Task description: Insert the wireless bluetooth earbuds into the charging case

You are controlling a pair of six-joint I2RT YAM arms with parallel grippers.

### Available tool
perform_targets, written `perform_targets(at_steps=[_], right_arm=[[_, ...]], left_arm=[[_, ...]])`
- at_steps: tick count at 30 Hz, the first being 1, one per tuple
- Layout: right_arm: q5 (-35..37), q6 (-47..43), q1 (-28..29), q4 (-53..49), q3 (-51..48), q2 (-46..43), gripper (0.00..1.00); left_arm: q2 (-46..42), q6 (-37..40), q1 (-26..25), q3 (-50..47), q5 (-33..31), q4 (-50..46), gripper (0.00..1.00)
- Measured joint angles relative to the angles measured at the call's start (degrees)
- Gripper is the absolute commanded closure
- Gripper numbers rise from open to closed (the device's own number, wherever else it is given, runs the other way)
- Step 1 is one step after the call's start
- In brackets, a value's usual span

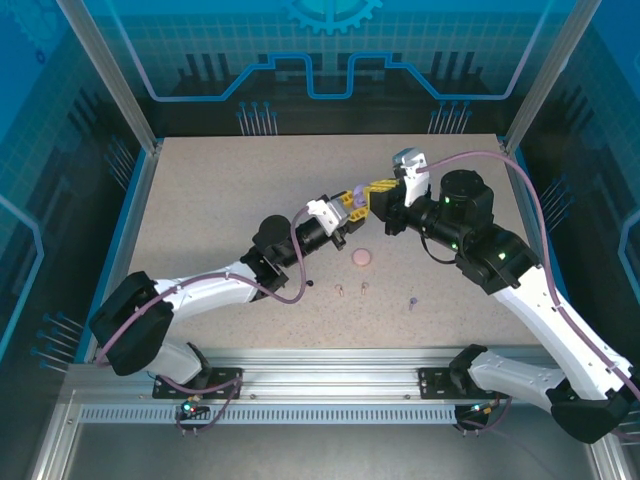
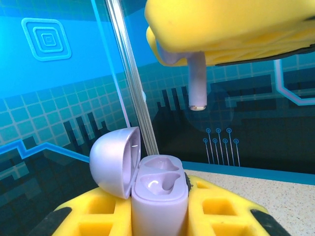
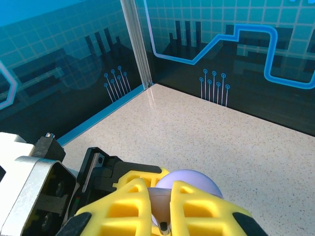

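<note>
The left gripper (image 1: 347, 204) is clamping the open purple charging case (image 2: 158, 194) upright above the bench (image 1: 220, 200) centre, sockets up, so the right gripper (image 1: 379, 190), pinching a purple earbud (image 2: 197, 83) stem-down, is hovering just above them.

This is a robot lab cell, not a home or a shop. A left arm (image 1: 200, 293) and a right arm (image 1: 545, 300) are bolted to a slotted metal rail (image 1: 330, 384) at the near edge of a speckled table (image 1: 230, 190). Aluminium posts (image 1: 112, 75) rise at the far corners. Beyond them stand blue panels (image 1: 330, 60) printed with circuit lines and a gear (image 1: 332, 12). Purple cables (image 1: 296, 270) loop along the arms, and green lights (image 1: 497, 256) glow on the right one.
</note>
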Motion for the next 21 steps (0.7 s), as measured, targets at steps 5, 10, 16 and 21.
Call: perform_targets(at_steps=[5,10,16,21], right_arm=[[-0.22,-0.13,0.00,0.42,-0.72,0.57,0.90],[-0.20,-0.11,0.00,0.39,-2.03,1.01,0.90],[-0.22,-0.04,-0.94,0.42,-2.67,1.57,0.91],[-0.57,0.35,-2.03,0.52,-2.78,1.64,0.91]], left_arm=[[0.00,-0.24,0.00,0.00,0.00,-0.04,1.00],[-0.02,-0.35,0.00,0.00,0.00,-0.07,1.00],[-0.02,-0.35,0.00,0.00,-0.11,-0.13,1.00],[-0.02,-0.37,0.00,0.00,-0.17,-0.33,1.00]])
